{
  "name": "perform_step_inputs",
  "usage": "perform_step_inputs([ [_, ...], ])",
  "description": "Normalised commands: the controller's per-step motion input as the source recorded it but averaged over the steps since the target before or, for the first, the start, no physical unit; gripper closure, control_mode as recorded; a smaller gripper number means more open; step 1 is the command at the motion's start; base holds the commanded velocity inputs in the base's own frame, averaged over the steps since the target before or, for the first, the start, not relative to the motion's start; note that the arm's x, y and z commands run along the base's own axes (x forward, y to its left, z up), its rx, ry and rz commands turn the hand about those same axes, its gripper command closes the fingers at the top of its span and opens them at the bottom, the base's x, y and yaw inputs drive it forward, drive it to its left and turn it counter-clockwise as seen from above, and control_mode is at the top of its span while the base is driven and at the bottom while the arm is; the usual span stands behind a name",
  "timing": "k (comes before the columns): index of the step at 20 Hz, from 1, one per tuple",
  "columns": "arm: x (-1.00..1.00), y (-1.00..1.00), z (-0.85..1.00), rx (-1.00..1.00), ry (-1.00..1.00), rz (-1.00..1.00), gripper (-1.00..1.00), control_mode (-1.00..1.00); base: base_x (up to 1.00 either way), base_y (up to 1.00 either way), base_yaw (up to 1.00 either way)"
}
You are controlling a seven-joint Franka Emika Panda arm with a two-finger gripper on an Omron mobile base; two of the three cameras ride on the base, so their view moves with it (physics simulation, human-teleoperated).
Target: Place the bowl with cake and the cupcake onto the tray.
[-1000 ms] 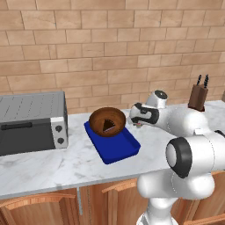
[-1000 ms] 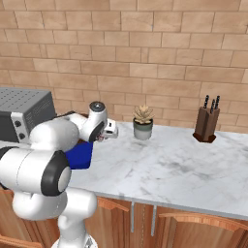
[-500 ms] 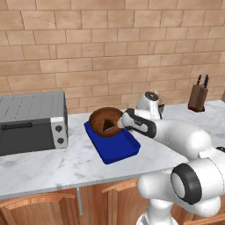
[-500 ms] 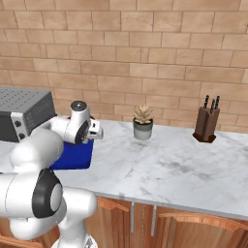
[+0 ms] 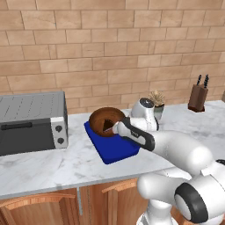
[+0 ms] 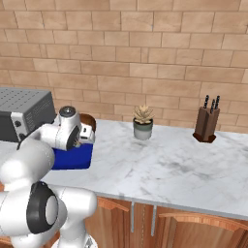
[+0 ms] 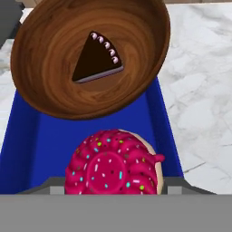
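The bowl with its cake wedge sits on the far end of the blue tray, its rim overhanging the tray's end, on the counter near the toaster oven. The gripper is over the tray just beside the bowl. Its fingers are partly spread around the cupcake, which sits between them above the tray floor.

The bowl with cake sits on the tray's far end, the cupcake before it.
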Motion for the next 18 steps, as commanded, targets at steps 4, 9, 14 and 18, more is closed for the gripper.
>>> perform_step_inputs([
  [4,0.0,0.03,-0.21,-0.01,0.0,0.0,1.0,-1.0,0.0,0.0,0.0],
  [9,0.0,0.08,-0.31,0.0,0.03,0.0,1.0,-1.0,0.0,0.0,0.0],
  [14,0.0,0.13,-0.28,0.0,0.02,0.0,1.0,-1.0,0.0,0.0,0.0],
  [18,0.0,0.14,-0.19,0.0,0.0,0.0,1.0,-1.0,0.0,0.0,0.0],
])
